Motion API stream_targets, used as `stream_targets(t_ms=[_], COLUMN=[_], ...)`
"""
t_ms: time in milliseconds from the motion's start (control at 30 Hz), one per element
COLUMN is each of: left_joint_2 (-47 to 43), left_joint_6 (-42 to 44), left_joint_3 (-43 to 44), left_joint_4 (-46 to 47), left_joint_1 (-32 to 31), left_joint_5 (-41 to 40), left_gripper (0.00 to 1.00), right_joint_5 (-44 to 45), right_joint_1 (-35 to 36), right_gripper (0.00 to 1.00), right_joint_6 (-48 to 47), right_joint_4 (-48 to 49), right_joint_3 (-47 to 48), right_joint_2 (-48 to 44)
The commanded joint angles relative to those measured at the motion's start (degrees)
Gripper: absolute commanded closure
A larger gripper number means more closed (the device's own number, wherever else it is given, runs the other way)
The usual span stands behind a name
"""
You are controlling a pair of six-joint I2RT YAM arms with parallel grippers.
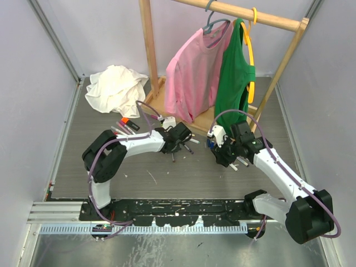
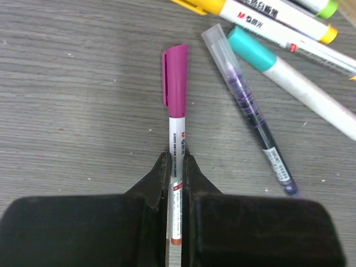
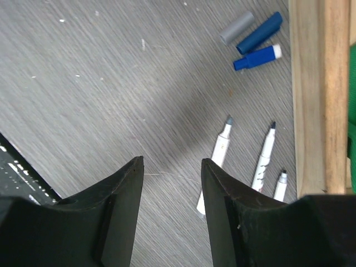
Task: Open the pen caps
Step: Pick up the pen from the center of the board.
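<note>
The magenta cap (image 2: 176, 78) is a stubby tube with a clip down its left side. It sits on the tip of a slim white pen (image 2: 177, 133) that has small print along the barrel. The left end effector (image 2: 177, 160) is clamped shut on that barrel, and the cap sticks out at 12 o'clock past the fingertips, over the grey desk (image 2: 72, 100).

At 1 to 2 o'clock from the cap lie a clear-capped pen (image 2: 250, 108) with purple ink and a teal-capped pen (image 2: 289, 78). Yellow-capped pens (image 2: 328, 34) cross the top edge.

The right end effector (image 3: 172, 167) stands open with nothing between its fingers. At its 1 o'clock three loose caps lie close together: a grey cap (image 3: 236, 28), a dark blue cap (image 3: 259, 33) and a blue cap with a white end (image 3: 257, 57). Three uncapped pens (image 3: 217, 161) lie side by side at its 3 o'clock, tips toward 12 o'clock, next to the wooden rack base (image 3: 311, 94).

From above, more pens (image 1: 125, 127) lie at 10 o'clock from the left end effector (image 1: 181, 146). The right end effector (image 1: 228, 158) is at its 3 o'clock. The rack carries a pink shirt (image 1: 192, 78) and a green top (image 1: 236, 72).
</note>
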Motion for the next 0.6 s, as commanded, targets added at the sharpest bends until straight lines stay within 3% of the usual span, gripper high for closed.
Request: stream_targets(t_ms=[0, 267, 467, 567], left_joint_2=[-4.5, -17.4, -34.5, -42.9], left_joint_6=[-0.5, 1.3, 7.1, 9.3], left_joint_3=[-3.8, -14.5, -31.6, -39.9], left_joint_4=[0.8, 6.9, 32.1, 46.4], left_joint_1=[0.3, 0.2, 0.2, 0.0], left_joint_5=[-0.6, -1.0, 8.5, 12.4], left_gripper=[1.0, 1.0, 1.0, 1.0], right_joint_5=[-7.7, -17.9, -30.4, -36.2], right_joint_1=[0.4, 2.1, 2.8, 2.8], right_gripper=[0.49, 0.5, 0.49, 0.42], right_joint_6=[-1.8, -2.5, 3.8, 9.8], right_joint_4=[-1.1, -1.5, 8.0, 15.9], right_joint_3=[3.2, 6.6, 10.1, 7.8], right_joint_2=[-2.5, -1.7, -0.4, -1.4])
